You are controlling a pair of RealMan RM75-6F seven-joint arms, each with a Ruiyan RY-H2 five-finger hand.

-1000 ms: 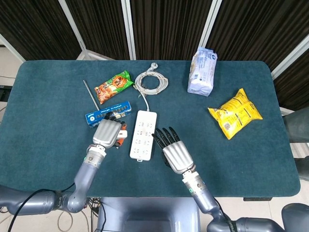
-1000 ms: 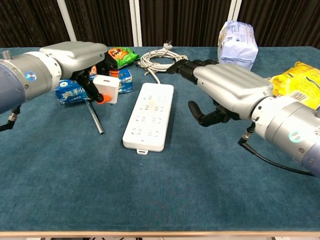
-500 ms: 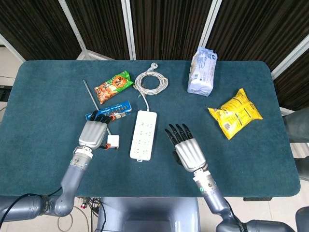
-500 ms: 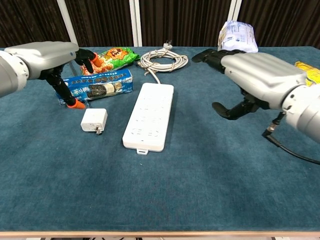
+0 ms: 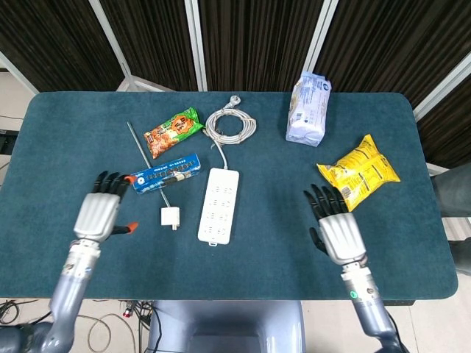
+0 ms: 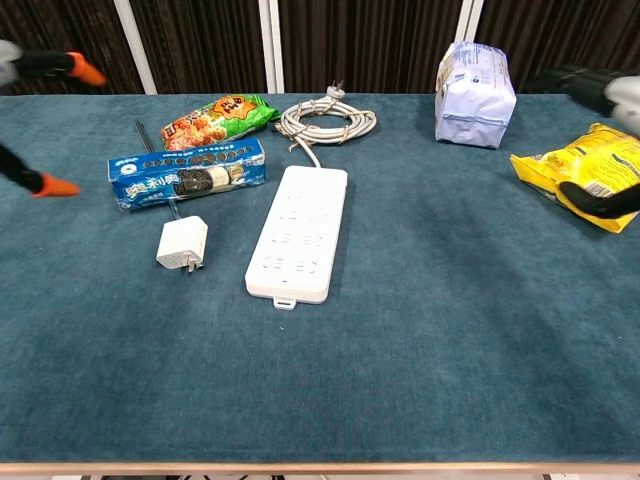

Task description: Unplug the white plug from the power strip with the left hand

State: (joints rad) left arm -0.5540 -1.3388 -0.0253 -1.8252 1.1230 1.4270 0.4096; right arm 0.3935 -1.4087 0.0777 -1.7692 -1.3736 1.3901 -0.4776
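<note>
Left hand [image 5: 96, 213] fingers spread, empty — right hand [image 5: 337, 229] same; white plug [image 5: 170, 217] lying beside power strip [image 5: 219, 205].

Both hands have silver-grey metal backs and black fingers. The left hand [image 5: 96, 215] carries orange tips on its thumb and on a finger, seen at the chest view's left edge. The right hand [image 5: 336, 226] shows black fingers throughout, with a black thumb. Each wrist narrows to a grey cylinder with a small green-lit ring, joining a rounded silver-grey forearm. Thin cables hang below the left arm
</note>
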